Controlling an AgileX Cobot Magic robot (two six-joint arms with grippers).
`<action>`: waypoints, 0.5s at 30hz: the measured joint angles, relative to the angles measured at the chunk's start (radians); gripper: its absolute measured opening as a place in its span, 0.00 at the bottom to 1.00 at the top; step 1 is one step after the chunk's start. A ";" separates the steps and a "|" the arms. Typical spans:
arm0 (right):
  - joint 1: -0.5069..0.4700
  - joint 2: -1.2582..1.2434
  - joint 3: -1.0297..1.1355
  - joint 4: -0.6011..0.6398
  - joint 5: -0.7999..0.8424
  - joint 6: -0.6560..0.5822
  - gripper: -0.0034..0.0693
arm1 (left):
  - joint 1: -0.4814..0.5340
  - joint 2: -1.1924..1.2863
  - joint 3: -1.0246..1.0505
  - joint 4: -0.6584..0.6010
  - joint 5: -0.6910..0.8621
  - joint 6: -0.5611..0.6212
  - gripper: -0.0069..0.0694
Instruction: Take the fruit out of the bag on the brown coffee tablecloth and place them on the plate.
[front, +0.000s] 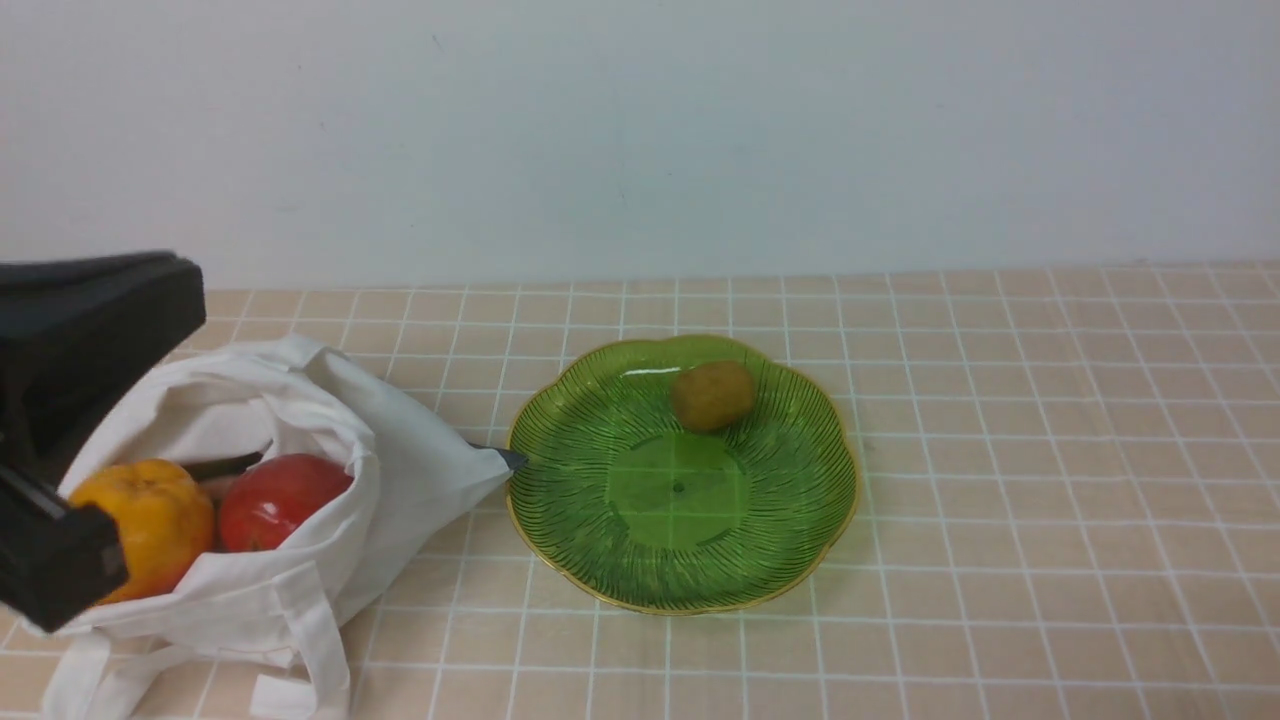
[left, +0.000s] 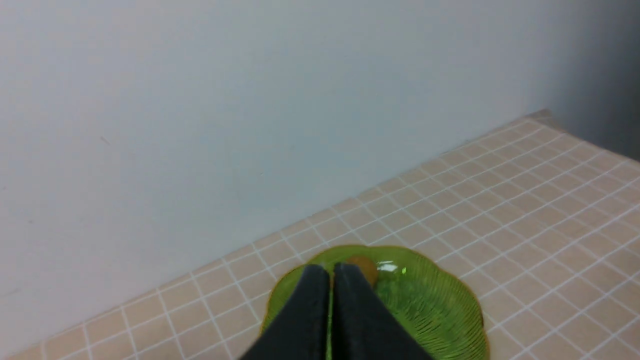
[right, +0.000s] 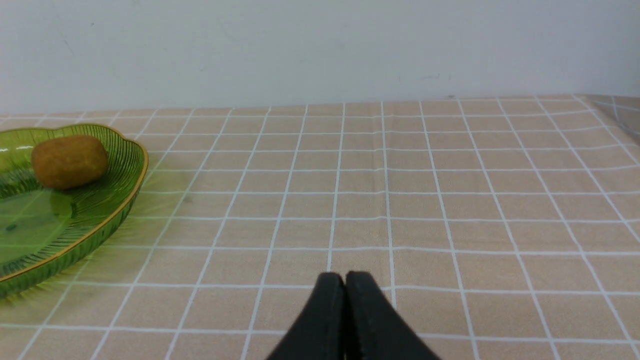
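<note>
The white cloth bag (front: 400, 470) lies open on the checked tan tablecloth (front: 1000, 450) at the left. Inside it are the glossy orange-yellow fruit (front: 150, 515) and the red apple-like fruit (front: 275, 500). The green scalloped plate (front: 760, 540) stands just right of the bag and holds the small brownish oval fruit (front: 712, 396) near its far rim. My left gripper (front: 190, 295) is raised over the bag's left side. In the left wrist view the left gripper (left: 330, 269) is shut and empty, pointing toward the plate (left: 430, 310). My right gripper (right: 345, 276) is shut and empty above bare cloth, right of the plate (right: 100, 220).
A plain pale wall (front: 640, 130) closes the far edge of the table. The bag's strap handles (front: 310, 640) hang toward the front edge. The cloth's right corner shows in the right wrist view (right: 615, 107).
</note>
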 joint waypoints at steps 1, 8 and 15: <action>0.000 0.000 0.000 0.000 0.000 0.000 0.03 | 0.004 -0.031 0.050 0.022 -0.026 -0.029 0.08; 0.000 0.000 0.000 0.000 0.000 0.000 0.03 | 0.170 -0.289 0.461 0.056 -0.252 -0.099 0.08; 0.000 0.000 0.000 0.000 0.000 0.000 0.03 | 0.329 -0.520 0.760 0.056 -0.293 -0.102 0.08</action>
